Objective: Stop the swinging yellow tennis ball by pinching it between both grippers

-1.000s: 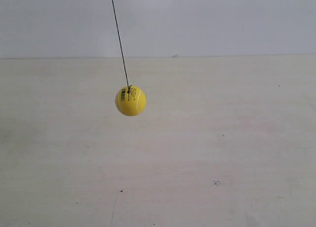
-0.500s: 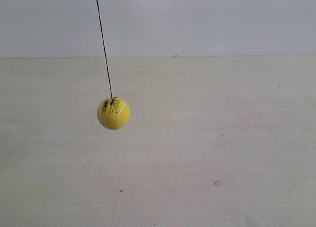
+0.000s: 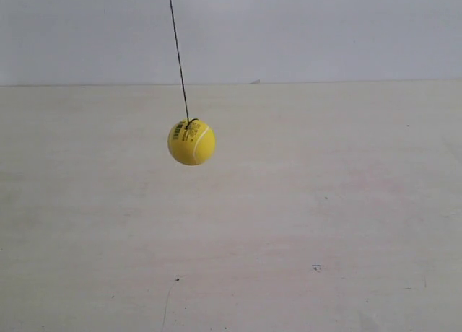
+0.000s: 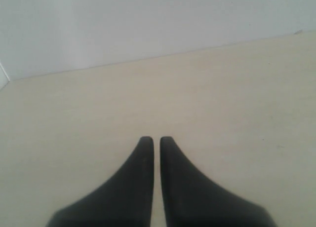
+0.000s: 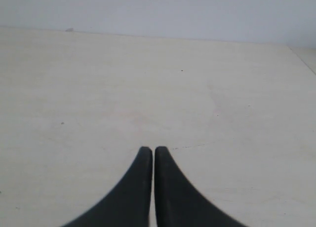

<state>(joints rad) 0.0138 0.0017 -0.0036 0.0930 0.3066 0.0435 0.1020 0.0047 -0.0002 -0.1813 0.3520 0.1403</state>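
Note:
The yellow tennis ball [image 3: 191, 142] hangs in the air on a thin dark string [image 3: 177, 54], left of centre in the exterior view, with its barcode label and white seam facing the camera. Neither arm shows in that view. The left wrist view holds only my left gripper [image 4: 156, 140], its two black jaws shut with a hairline slit and nothing between them. My right gripper [image 5: 153, 150] looks the same in the right wrist view: shut and empty. The ball appears in neither wrist view.
A pale wooden tabletop [image 3: 303, 224] fills the lower part of every view, marked by a few small dark specks [image 3: 316, 268]. A plain light wall [image 3: 325, 29] rises behind its far edge.
The ball swung left and lower half a second ago, then came back right and higher to about where it hung one second ago.

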